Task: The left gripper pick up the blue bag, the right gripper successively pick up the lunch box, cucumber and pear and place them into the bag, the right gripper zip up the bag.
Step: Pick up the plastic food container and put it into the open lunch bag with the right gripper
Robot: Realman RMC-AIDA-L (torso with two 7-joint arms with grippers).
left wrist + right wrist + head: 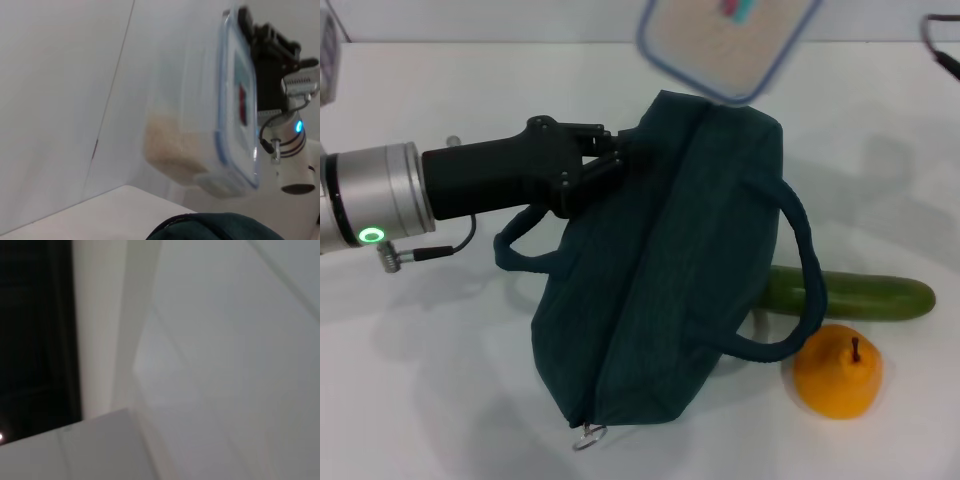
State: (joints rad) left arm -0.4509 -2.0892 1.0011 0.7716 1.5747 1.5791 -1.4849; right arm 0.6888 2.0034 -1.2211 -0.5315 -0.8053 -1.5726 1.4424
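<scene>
The blue bag (660, 270) lies on the white table (430, 400), its zip seam running down its middle to a metal ring pull (588, 437) at the near end. My left gripper (612, 152) is shut on the bag's far left edge; a corner of the bag shows in the left wrist view (215, 227). The clear lunch box (725, 42) with a blue-rimmed lid hangs in the air above the bag's far end. In the left wrist view my right gripper (260, 55) is shut on the lunch box (210, 115). The green cucumber (865, 296) and the yellow pear (837, 374) lie right of the bag.
A bag handle (807, 290) loops over the cucumber's left end, another handle (520, 255) lies under my left arm. A dark cable (942, 48) shows at the far right and a grey object (326, 60) at the far left. The right wrist view shows pale blurred surfaces and a dark area at the left.
</scene>
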